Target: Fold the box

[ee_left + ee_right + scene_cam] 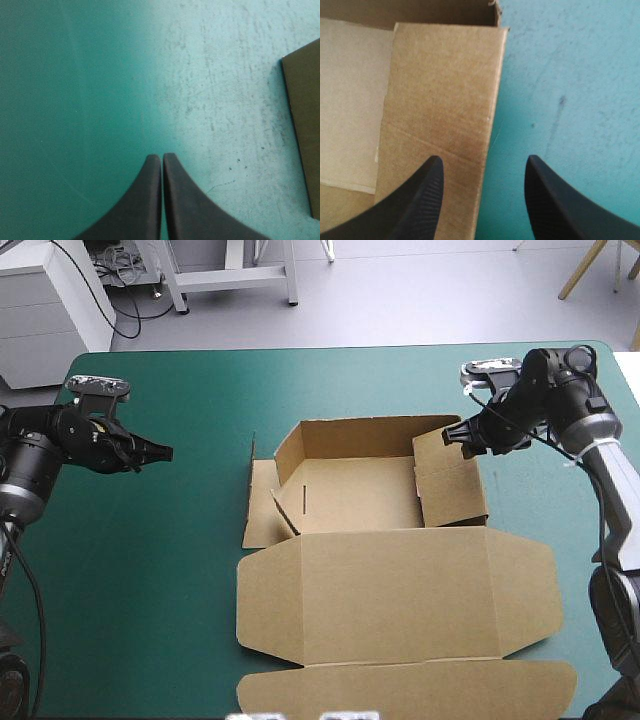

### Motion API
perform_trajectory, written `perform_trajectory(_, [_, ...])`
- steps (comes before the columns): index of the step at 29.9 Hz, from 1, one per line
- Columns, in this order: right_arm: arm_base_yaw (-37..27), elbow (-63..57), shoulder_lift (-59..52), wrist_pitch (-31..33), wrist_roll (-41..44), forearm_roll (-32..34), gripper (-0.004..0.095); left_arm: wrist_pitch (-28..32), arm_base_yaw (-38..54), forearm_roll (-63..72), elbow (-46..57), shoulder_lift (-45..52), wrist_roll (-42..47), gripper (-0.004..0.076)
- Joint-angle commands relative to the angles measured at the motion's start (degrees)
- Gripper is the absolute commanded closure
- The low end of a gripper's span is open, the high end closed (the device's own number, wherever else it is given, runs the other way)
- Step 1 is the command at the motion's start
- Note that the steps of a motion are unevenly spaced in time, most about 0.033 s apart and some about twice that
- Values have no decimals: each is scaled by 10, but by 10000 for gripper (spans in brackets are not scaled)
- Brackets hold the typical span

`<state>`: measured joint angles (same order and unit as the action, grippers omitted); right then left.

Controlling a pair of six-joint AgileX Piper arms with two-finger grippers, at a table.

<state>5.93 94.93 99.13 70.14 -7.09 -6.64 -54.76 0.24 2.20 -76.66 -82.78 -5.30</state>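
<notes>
Teal-green cover (130, 570) spans the bench. On the right tool (485, 165) the black fingers stand apart, with the outer edge of the right side panel (445, 85) between them. That panel belongs to the brown cardboard box (400, 590), mid-bench, back wall raised, lid flat toward the near edge. The left tool (162, 159), fingers pressed together, hovers over bare cover well left of the box. With nothing bracing the sheet, an off-centre pinch could likely crease the panel or drag the box sideways.

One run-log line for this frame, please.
box: back wall up, lid flat | left gripper: shut, over teal-green cover, off box | right gripper: open, astride edge of right side flap
</notes>
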Motion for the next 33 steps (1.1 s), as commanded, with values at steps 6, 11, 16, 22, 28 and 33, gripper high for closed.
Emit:
perform_trajectory(6, [0,-32,-12,-49,-10,-30,436,19,1,6,-17,9,3,727])
perform_trajectory(11, [0,-32,20,-58,-10,-48,436,2,1,6,-17,-1,3,727])
perform_trajectory(16, [0,-32,51,-60,-10,-64,436,-5,1,6,-17,-11,3,727])
perform_trajectory(22, [0,-32,69,-50,-40,-63,554,-9,1,4,-17,-11,3,727])
perform_trajectory(28, [0,-32,69,-48,-49,-57,913,-10,1,4,-17,-11,3,727])
perform_trajectory(33, [0,-32,65,-48,-50,-65,928,-10,1,3,-17,-11,3,727])
